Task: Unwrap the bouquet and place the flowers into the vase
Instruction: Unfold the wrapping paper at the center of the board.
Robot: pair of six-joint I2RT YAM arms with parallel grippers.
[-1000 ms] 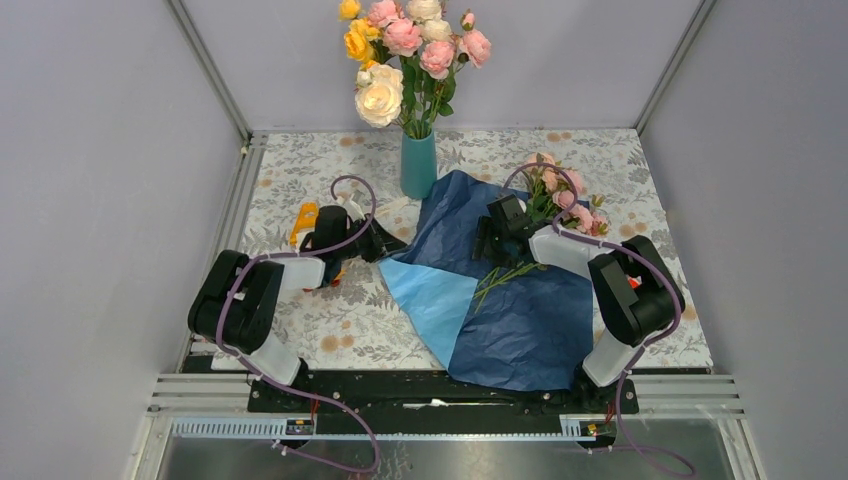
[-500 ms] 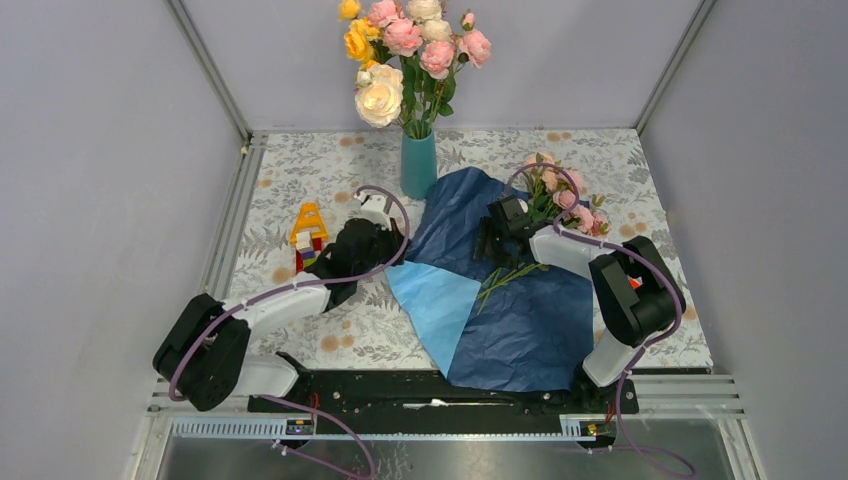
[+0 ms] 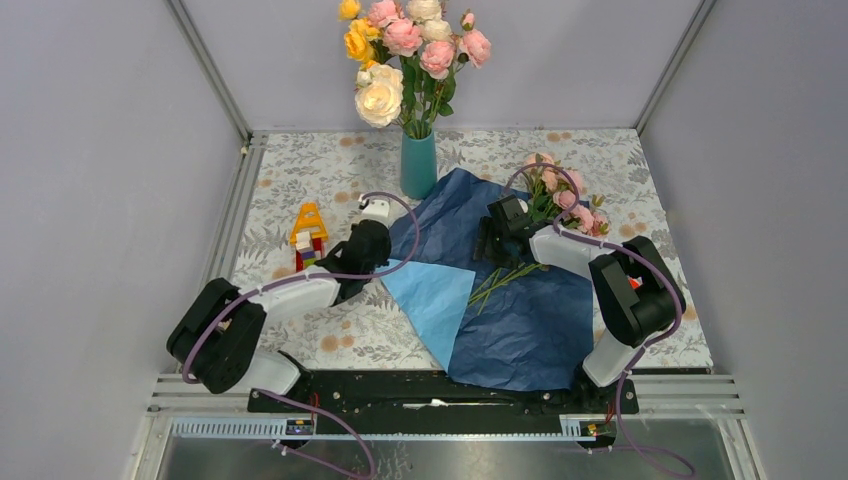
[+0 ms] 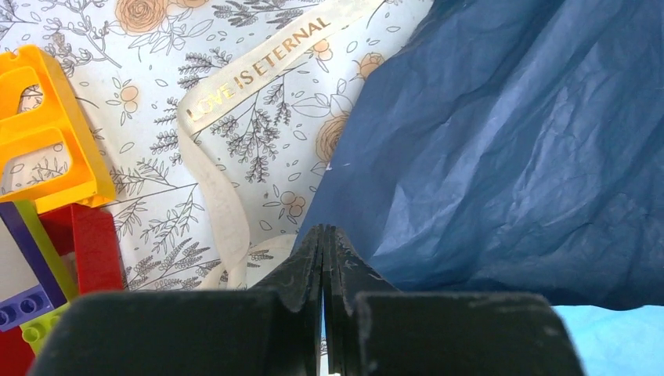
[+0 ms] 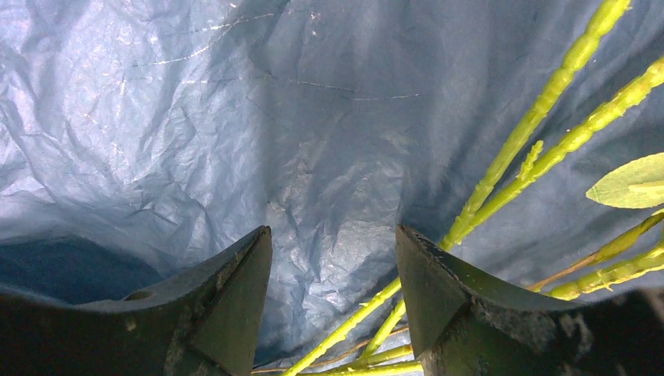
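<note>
The blue paper [image 3: 520, 320] lies spread out, navy side up, with a light-blue flap [image 3: 430, 295] folded over. The flowers [image 3: 562, 190], small pink roses, rest on its far right part, and their green stems [image 3: 505, 275] run down across the navy. My left gripper [image 3: 372, 250] is shut at the flap's left corner, where a sliver of light blue shows between its fingers [image 4: 301, 270]. My right gripper [image 3: 490, 240] hangs open over the navy paper [image 5: 235, 141], with stems [image 5: 517, 141] passing under its right finger. The teal vase [image 3: 418, 165] stands behind the paper.
The vase holds a big bunch of yellow, cream and pink roses [image 3: 405, 50]. A cream ribbon [image 4: 227, 204] printed "LOVE IS ETERNAL" lies on the floral cloth beside my left gripper. Toy bricks [image 3: 308, 235] stand just left of it. Grey walls close in the table.
The left arm's elbow swung out to the left and partly back while its gripper stayed at the paper's left edge and closed fully. The right arm and flowers have not moved.
</note>
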